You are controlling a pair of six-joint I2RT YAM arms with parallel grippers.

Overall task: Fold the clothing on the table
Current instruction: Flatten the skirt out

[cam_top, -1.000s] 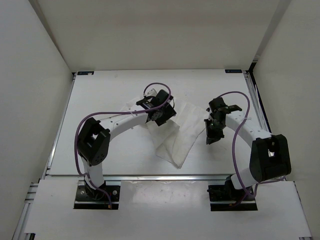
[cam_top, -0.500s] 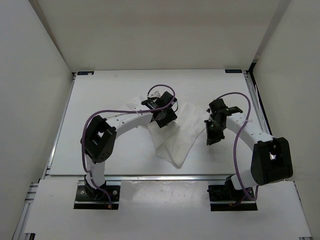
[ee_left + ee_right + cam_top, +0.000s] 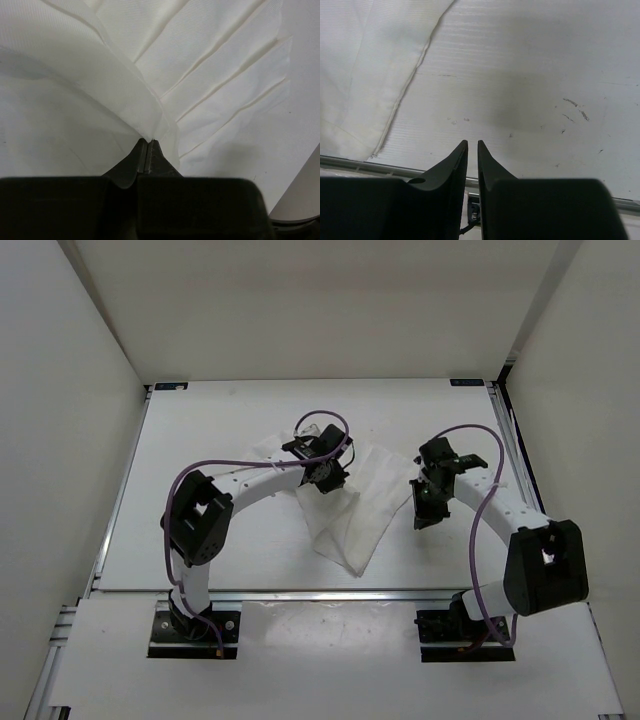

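The tabletop [image 3: 200, 440] is boxed by white walls [image 3: 300, 310] at 9, 12 and 3 o'clock, with a metal rail [image 3: 300, 592] along its 6 o'clock edge. Bare surface is broadest toward 9 o'clock, and a narrower strip lies toward 3. The clothing [image 3: 365, 505] sits near the middle, slanting from 11 down to 5 o'clock, with its hem short of the rail. The left pincer [image 3: 148, 142] is clamped together on a raised pleat near the clothing's middle. The right pincer [image 3: 472, 145] hangs over bare tabletop just beside the cloth's 3 o'clock edge. Its jaws are a slim gap apart and hold nothing.
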